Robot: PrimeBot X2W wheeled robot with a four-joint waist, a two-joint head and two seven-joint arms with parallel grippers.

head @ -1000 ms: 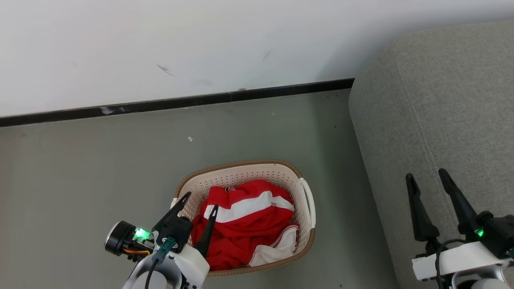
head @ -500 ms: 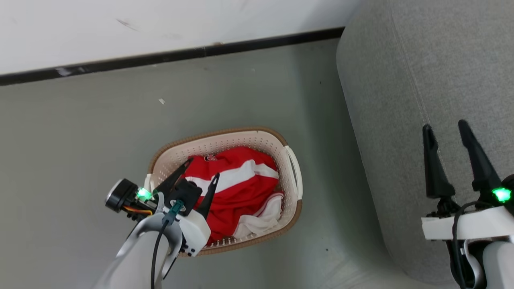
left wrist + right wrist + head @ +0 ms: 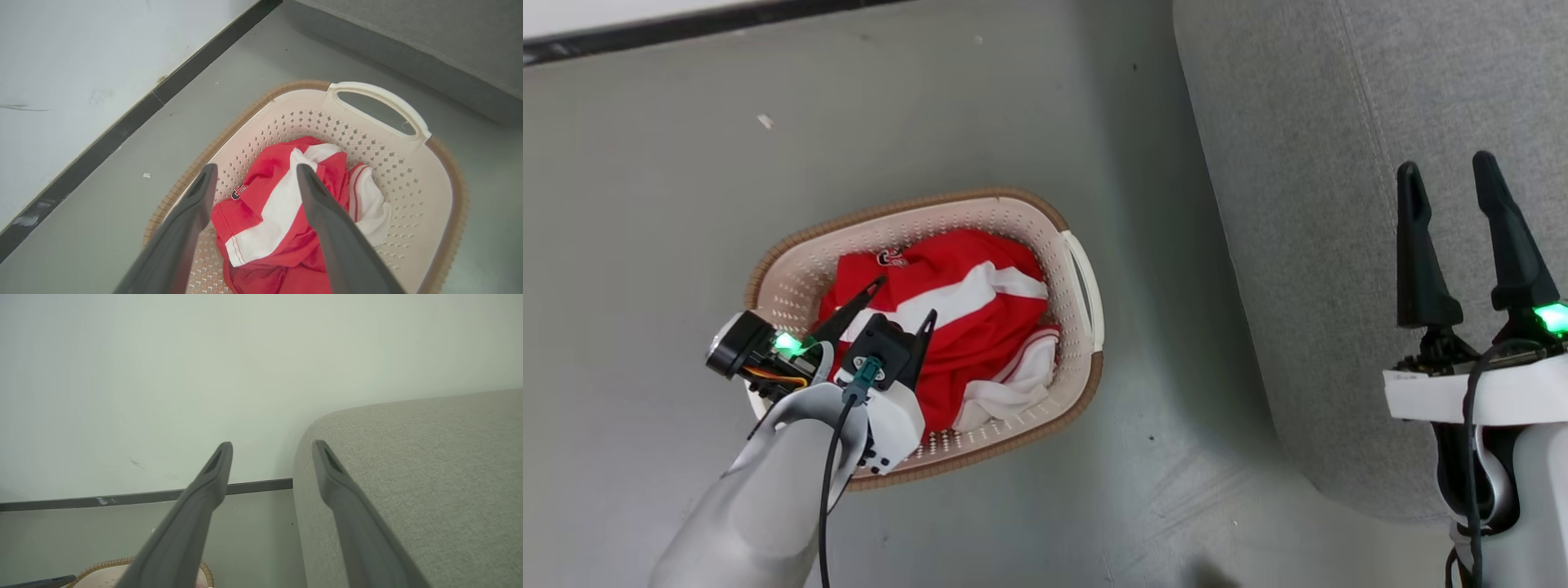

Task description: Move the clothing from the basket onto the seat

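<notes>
The red clothing [image 3: 968,327] with white stripes lies bunched in the cream basket [image 3: 1072,245] on the floor; it also shows in the left wrist view as clothing [image 3: 278,212] inside the basket [image 3: 412,183]. My left gripper [image 3: 903,298] hangs open just above the clothing's left part, nothing between its fingers [image 3: 196,204]. The grey seat [image 3: 1307,163] stands to the right of the basket. My right gripper [image 3: 1445,167] is open over the seat's edge, holding nothing; in the right wrist view its midpoint [image 3: 273,447] is beside the seat [image 3: 408,457].
A white wall [image 3: 163,375] with a black baseboard [image 3: 686,24] runs behind the basket. Grey floor [image 3: 1160,490] surrounds the basket, with a narrow gap between it and the seat. A small white scrap [image 3: 765,121] lies on the floor.
The head camera has tilted downward, so the wall has slid up almost out of view. My left gripper has come in over the clothing in the basket. Both grippers stay open.
</notes>
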